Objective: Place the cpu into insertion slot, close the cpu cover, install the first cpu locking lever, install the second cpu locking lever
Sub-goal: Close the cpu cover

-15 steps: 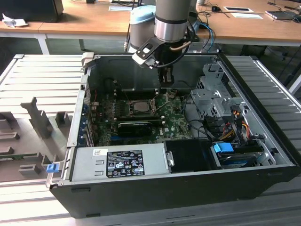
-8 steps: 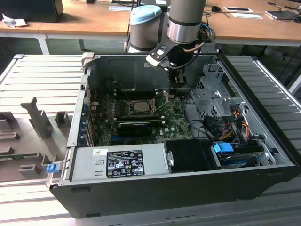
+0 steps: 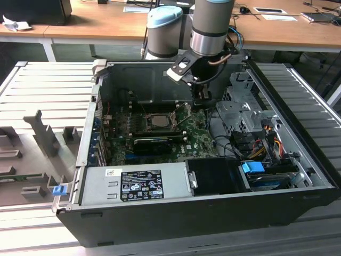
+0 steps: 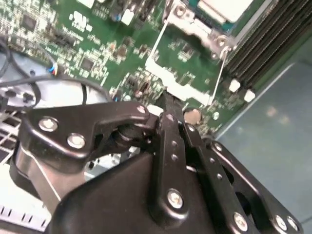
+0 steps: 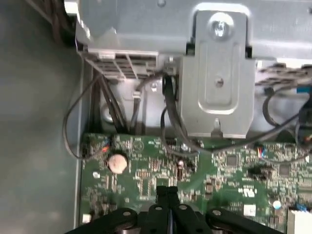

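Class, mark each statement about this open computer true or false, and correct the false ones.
1. The cpu lies in the slot. True.
2. The cover is shut flat over the cpu. False: it is raised open, and green board shows through its window.
3. The tool's fingers are spread wide. False: they are pressed together.
4. A round silver cell sits on the board. True.
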Available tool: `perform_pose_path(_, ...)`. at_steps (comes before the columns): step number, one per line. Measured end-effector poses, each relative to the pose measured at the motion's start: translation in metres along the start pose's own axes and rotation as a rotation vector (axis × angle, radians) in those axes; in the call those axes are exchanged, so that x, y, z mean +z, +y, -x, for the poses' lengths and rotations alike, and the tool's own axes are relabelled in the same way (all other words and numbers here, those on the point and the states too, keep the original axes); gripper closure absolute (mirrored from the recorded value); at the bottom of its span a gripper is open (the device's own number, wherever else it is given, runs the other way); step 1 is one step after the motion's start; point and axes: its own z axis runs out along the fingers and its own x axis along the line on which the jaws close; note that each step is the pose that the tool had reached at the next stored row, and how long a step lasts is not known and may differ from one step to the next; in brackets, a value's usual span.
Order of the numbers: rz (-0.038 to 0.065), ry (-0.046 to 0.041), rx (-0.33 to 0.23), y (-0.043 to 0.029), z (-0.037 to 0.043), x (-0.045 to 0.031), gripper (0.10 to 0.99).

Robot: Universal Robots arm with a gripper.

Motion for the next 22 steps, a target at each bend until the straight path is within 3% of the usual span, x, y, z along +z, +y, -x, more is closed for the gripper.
perform_pose_path(9, -0.001, 0.0002, 0.0, -0.0453, -0.0024, 0.001, 0.98)
perform_pose_path(11, -0.001, 0.0, -0.001, -0.0578, -0.0037, 0.0048, 0.98)
perform_pose_path(14, -0.001, 0.0, -0.002, -0.0707, -0.0059, 0.011, 0.98)
perform_pose_path(19, -0.001, 0.0001, -0.005, -0.087, -0.0073, 0.0215, 0.98)
perform_pose_path(22, -0.003, 0.0001, -0.007, -0.0889, -0.0073, 0.0238, 0.98)
